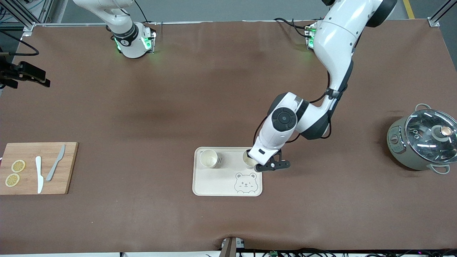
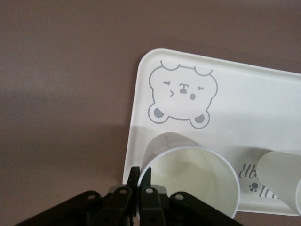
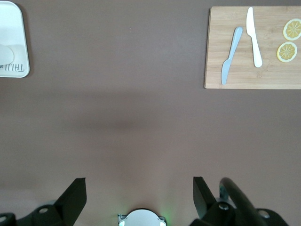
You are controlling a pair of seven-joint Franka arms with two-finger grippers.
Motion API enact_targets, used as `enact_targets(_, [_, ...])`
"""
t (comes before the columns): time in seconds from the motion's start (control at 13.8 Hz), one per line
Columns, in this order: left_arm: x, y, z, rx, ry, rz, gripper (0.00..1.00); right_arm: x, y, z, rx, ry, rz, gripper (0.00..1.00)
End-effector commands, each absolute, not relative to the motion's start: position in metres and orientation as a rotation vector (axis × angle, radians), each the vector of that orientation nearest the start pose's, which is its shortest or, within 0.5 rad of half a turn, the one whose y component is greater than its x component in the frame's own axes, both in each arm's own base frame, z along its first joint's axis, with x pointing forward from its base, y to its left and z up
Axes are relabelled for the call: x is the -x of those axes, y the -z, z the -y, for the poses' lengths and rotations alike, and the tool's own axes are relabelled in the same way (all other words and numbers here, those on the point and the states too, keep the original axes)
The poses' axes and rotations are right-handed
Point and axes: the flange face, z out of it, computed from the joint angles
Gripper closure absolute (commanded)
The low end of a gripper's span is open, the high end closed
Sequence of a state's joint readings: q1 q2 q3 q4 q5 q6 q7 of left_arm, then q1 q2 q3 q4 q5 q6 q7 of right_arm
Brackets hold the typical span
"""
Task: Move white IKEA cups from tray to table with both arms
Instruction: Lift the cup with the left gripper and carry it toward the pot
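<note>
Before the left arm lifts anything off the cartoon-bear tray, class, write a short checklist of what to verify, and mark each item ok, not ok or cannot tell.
1. Left gripper shut on the rim of the small cream-white cup nearer the left arm's end: ok; one finger inside the wall, one outside.
2. That cup upright on the cream-white rounded tray: ok.
3. Second small cream-white cup apart from the gripped one: ok.
4. Brown table bare beside the tray for setting down: ok.
5. Right gripper open, over bare table, waiting: ok.
6. Wooden cutting board and lidded grey pot away from the tray: ok.
</note>
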State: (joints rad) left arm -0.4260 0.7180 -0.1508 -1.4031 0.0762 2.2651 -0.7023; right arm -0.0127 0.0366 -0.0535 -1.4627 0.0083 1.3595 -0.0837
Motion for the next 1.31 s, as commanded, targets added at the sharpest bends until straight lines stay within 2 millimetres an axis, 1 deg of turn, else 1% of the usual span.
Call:
enact_targets(0.0, [-0.641, -0.348, 0.352, 3.206, 0.179, 0.162, 1.0, -0.555, -0.614, 0.047, 3.125, -0.279, 0.001, 0.0])
enact_targets(0.07, [-0.649, -0.365, 0.329, 3.197, 0.176, 0.156, 1.0, -0.556, -0.612, 0.058, 3.124, -0.274, -0.025, 0.0])
enact_targets(0.15, [-0.651, -0.377, 0.317, 3.192, 0.175, 0.147, 1.0, -0.559, -0.607, 0.065, 3.12, -0.268, -0.046, 0.0])
enact_targets(0.22, [-0.653, -0.386, 0.301, 3.178, 0.153, 0.16, 1.0, -0.567, -0.594, 0.066, 3.119, -0.276, -0.044, 0.0])
enact_targets(0.29, [-0.656, -0.389, 0.282, 3.159, 0.114, 0.146, 1.0, -0.576, -0.573, 0.065, 3.111, -0.339, -0.041, 0.0])
enact_targets(0.36, [-0.66, -0.388, 0.258, 3.141, 0.062, 0.079, 1.0, -0.581, -0.566, 0.061, 3.113, -0.345, -0.027, 0.0])
enact_targets(0.44, [-0.664, -0.38, 0.231, 3.131, 0.026, 0.002, 1.0, -0.583, -0.56, 0.059, 3.11, -0.359, -0.022, 0.0])
enact_targets(0.51, [-0.665, -0.373, 0.211, 3.123, -0.002, -0.035, 1.0, -0.591, -0.543, 0.057, 3.104, -0.392, -0.019, 0.0])
enact_targets(0.58, [-0.668, -0.366, 0.185, 3.117, -0.025, -0.033, 1.0, -0.6, -0.528, 0.052, 3.102, -0.389, -0.012, 0.0])
enact_targets(0.65, [-0.67, -0.357, 0.16, 3.103, -0.052, -0.059, 1.0, -0.608, -0.512, 0.042, 3.106, -0.373, 0.004, 0.0])
enact_targets(0.73, [-0.671, -0.345, 0.137, 3.091, -0.078, -0.063, 1.0, -0.613, -0.501, 0.034, 3.108, -0.339, 0.003, 0.0])
enact_targets(0.8, [-0.67, -0.334, 0.123, 3.088, -0.097, -0.043, 1.0, -0.617, -0.492, 0.029, 3.113, -0.296, -0.041, 0.0])
enact_targets(0.87, [-0.668, -0.319, 0.114, 3.086, -0.118, -0.028, 1.0, -0.62, -0.485, 0.011, 3.101, -0.26, -0.116, 0.0])
enact_targets(0.94, [-0.665, -0.302, 0.112, 3.083, -0.134, -0.028, 1.0, -0.623, -0.479, -0.003, 3.073, -0.244, -0.224, 0.0])
enact_targets(1.09, [-0.654, -0.269, 0.09, 3.063, -0.101, -0.034, 1.0, -0.631, -0.46, -0.029, 3.019, -0.263, -0.381, 0.0])
enact_targets(1.16, [-0.645, -0.254, 0.088, 3.063, -0.103, -0.041, 1.0, -0.635, -0.452, -0.029, 2.985, -0.264, -0.403, 0.0])
enact_targets(1.23, [-0.639, -0.243, 0.081, 3.064, -0.118, -0.03, 1.0, -0.638, -0.444, -0.027, 2.973, -0.273, -0.41, 0.0])
